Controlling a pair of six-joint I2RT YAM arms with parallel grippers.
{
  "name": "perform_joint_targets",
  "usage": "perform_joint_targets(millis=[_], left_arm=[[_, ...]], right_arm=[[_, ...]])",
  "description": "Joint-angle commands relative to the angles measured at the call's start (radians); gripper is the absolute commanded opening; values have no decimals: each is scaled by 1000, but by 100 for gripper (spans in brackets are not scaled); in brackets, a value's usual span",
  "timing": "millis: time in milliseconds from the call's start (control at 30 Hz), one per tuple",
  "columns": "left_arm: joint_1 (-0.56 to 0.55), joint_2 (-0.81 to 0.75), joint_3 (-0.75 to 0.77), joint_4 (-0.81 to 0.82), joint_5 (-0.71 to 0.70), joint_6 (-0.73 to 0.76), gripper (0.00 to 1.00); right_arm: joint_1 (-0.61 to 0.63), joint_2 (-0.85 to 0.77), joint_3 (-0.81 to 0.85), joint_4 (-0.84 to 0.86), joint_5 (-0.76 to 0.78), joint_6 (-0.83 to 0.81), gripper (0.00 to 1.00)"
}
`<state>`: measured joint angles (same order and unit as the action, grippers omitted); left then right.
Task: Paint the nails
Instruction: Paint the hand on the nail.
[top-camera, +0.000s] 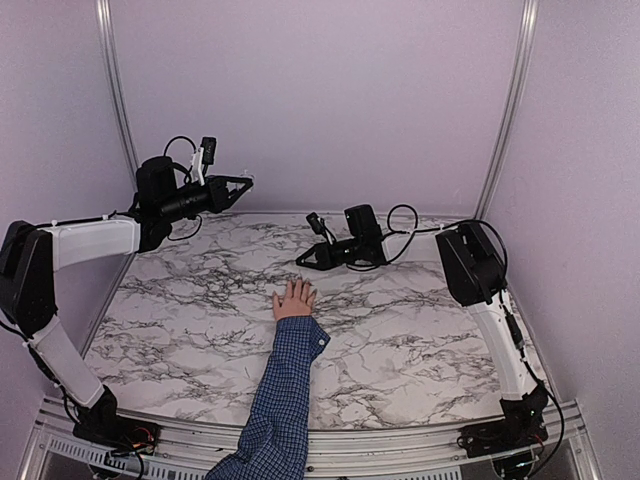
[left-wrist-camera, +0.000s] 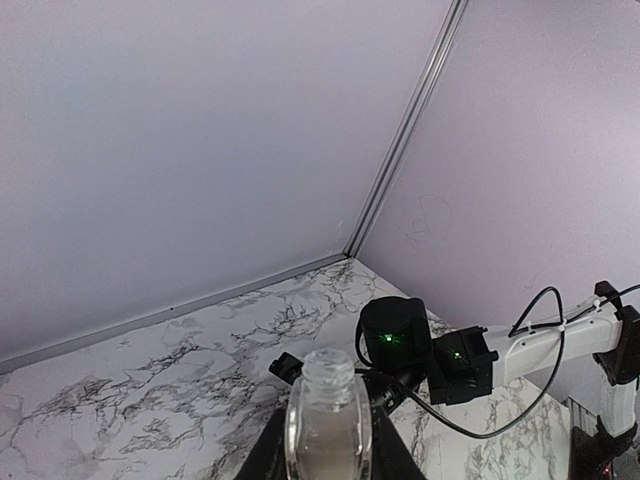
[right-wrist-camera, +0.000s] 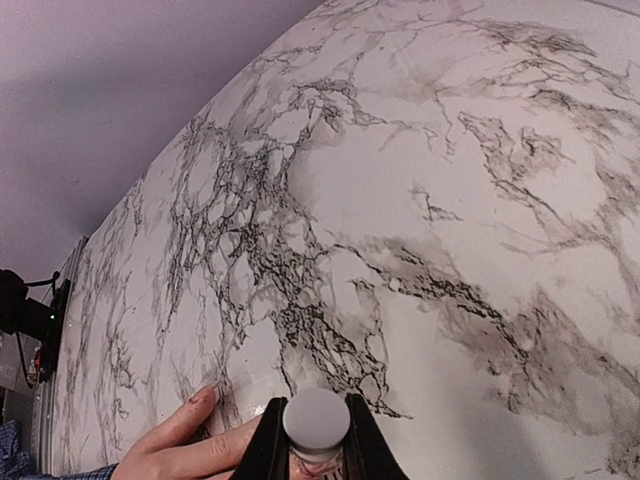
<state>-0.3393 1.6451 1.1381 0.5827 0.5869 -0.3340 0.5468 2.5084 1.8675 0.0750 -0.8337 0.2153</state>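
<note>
left pincer (top-camera: 240, 183): pinching a clear uncapped bottle (left-wrist-camera: 328, 425), shown clearly only by its wrist view; raised by the far-left wall.
right pincer (top-camera: 305, 260): pinching a round grey cap (right-wrist-camera: 316, 420), low over the marble surface (top-camera: 400, 340).
nails (right-wrist-camera: 206, 394): on the hand (top-camera: 294, 300) just beside the right pincer's tip; too small from above.
open room: marble runs beyond the right pincer to the back edge.

Soft, even light filled the scene, tinting the walls (top-camera: 320, 90) lilac and leaving only faint shadows on the marble counter (top-camera: 400, 350). The right wrist view bowed the counter's edge; the glass bottle (left-wrist-camera: 328, 430) close to the left wrist lens was slightly blurred.
</note>
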Motion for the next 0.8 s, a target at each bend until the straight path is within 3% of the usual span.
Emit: perform_joint_targets(millis=[0,767], left_arm=[[5,4,12,54,16,-7,0],[5,15,22,62,18,-16,0]], right_arm=[[-1,11,38,-10,16,-5,0],[-7,13,41,-21,40,-13,0]])
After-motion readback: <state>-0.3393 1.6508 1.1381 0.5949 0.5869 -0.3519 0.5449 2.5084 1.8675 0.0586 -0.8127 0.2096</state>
